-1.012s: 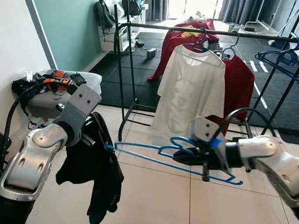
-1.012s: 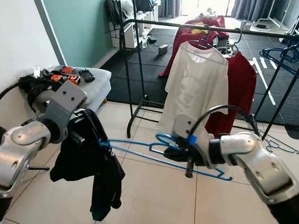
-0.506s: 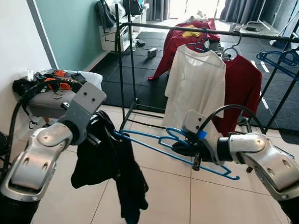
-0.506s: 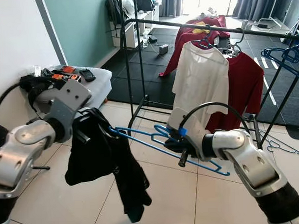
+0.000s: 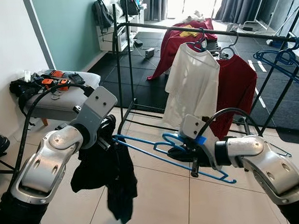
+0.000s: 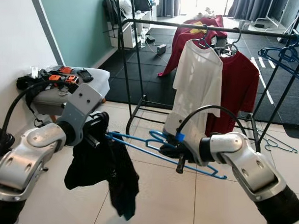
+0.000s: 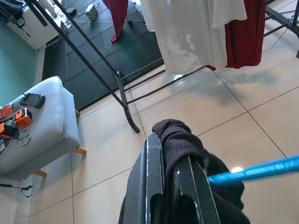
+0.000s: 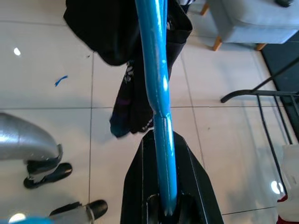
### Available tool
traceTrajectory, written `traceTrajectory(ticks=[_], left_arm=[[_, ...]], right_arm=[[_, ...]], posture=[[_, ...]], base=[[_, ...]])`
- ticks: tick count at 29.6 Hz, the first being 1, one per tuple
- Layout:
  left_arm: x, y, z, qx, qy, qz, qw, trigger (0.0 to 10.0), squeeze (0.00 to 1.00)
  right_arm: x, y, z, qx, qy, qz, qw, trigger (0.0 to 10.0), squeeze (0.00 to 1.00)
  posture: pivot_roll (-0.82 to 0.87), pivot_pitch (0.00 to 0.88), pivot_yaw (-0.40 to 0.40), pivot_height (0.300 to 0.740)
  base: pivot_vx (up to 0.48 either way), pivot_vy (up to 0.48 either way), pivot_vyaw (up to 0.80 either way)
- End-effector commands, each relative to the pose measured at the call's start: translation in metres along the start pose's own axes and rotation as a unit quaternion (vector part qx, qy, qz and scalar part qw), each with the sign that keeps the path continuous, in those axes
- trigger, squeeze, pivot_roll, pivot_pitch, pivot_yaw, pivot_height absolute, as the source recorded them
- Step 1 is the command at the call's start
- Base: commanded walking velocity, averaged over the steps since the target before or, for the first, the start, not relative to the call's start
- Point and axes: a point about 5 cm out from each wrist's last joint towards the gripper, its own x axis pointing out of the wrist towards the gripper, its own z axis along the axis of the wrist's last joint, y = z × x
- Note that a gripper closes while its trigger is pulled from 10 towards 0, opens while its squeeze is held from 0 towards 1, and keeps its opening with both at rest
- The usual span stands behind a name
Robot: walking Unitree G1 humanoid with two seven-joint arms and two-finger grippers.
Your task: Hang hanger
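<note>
A blue plastic hanger (image 5: pixel 165 153) lies nearly level in the air between my two arms. My right gripper (image 5: pixel 183 154) is shut on it near its hook. One end of the hanger reaches into a black garment (image 5: pixel 110 172) that hangs from my left gripper (image 5: pixel 107 135), which is shut on the cloth. In the left wrist view the black cloth (image 7: pixel 180 137) is bunched over the fingers (image 7: pixel 152 186), with the blue hanger arm (image 7: pixel 254 170) beside them. The right wrist view has the blue bar (image 8: pixel 156 93) running from the fingers toward the garment (image 8: pixel 131 60).
A black clothes rail (image 5: pixel 200 29) stands ahead with a white shirt (image 5: pixel 193 86) and a red garment (image 5: pixel 237 89) hung on it. More blue hangers (image 5: pixel 280 60) hang at the far right. A grey stool (image 5: pixel 65 95) with tools sits at the left by the wall.
The view has shifted slightly. My left gripper with the black garment has moved a little nearer the hanger end; the garment hangs shorter. My right gripper keeps its hold.
</note>
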Motion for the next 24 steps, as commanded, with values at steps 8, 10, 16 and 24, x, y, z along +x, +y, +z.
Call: traceTrajectory(ticks=[8, 10, 16, 24], left_arm=[[-0.001, 0.003, 0.008, 0.009, -0.012, 0.006, 1.0, 10.0, 0.0], [-0.001, 0.003, 0.008, 0.011, -0.011, 0.007, 1.0, 10.0, 0.0], [-0.002, 0.007, 0.007, 0.015, -0.007, 0.012, 1.0, 10.0, 0.0], [-0.003, 0.013, 0.0, 0.03, 0.01, 0.022, 0.999, 10.0, 0.0]], right_arm=[[0.0, 0.008, -0.001, -0.01, 0.001, 0.021, 1.0, 10.0, 0.0], [-0.001, 0.008, -0.002, -0.01, 0.002, 0.02, 1.0, 10.0, 0.0], [-0.006, 0.004, -0.003, -0.008, 0.002, 0.009, 1.0, 10.0, 0.0], [-0.022, 0.0, 0.0, -0.016, -0.015, 0.01, 1.0, 10.0, 0.0]], posture=[[-0.05, 0.0, 0.011, 0.74], [-0.05, 0.0, 0.011, 0.74], [-0.05, 0.0, 0.016, 0.74], [-0.05, 0.0, 0.018, 0.74]], base=[[0.0, 0.0, 0.0], [0.0, 0.0, 0.0], [0.0, 0.0, 0.0], [0.0, 0.0, 0.0]])
